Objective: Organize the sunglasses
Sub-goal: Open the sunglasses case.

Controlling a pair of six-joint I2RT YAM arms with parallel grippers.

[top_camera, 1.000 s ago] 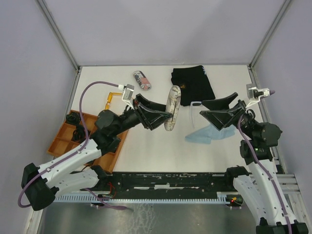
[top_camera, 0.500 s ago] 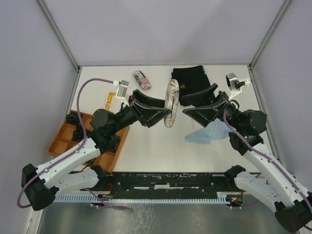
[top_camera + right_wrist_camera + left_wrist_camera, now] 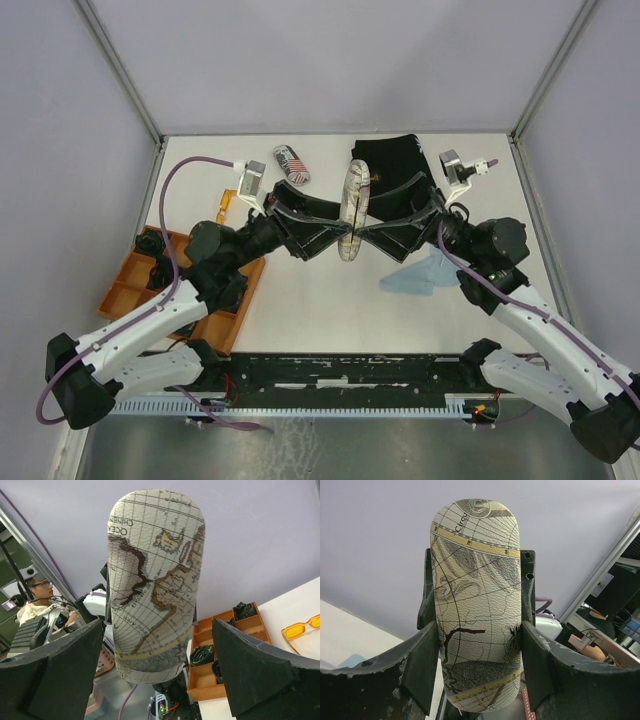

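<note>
— Two grippers, one case?
— Yes. Your left gripper [image 3: 479, 647] clamps the shut map-printed glasses case [image 3: 477, 590] upright in mid-air; your right gripper [image 3: 156, 652], jaws wide, straddles it without contact.
— Next?
— Likely opening it: pinch one shell, pull apart. The amber sunglasses [image 3: 300, 628] lie on the table [image 3: 300, 300] near the orange tray [image 3: 116, 295], which holds dark bundles [image 3: 202, 655].

Grained case, glossy plastic
The map-printed case [image 3: 477, 605] looks pebbled and matt; the orange sunglasses [image 3: 300, 628] are glossy translucent plastic; the black cloth [image 3: 395, 165] is matt fabric.
</note>
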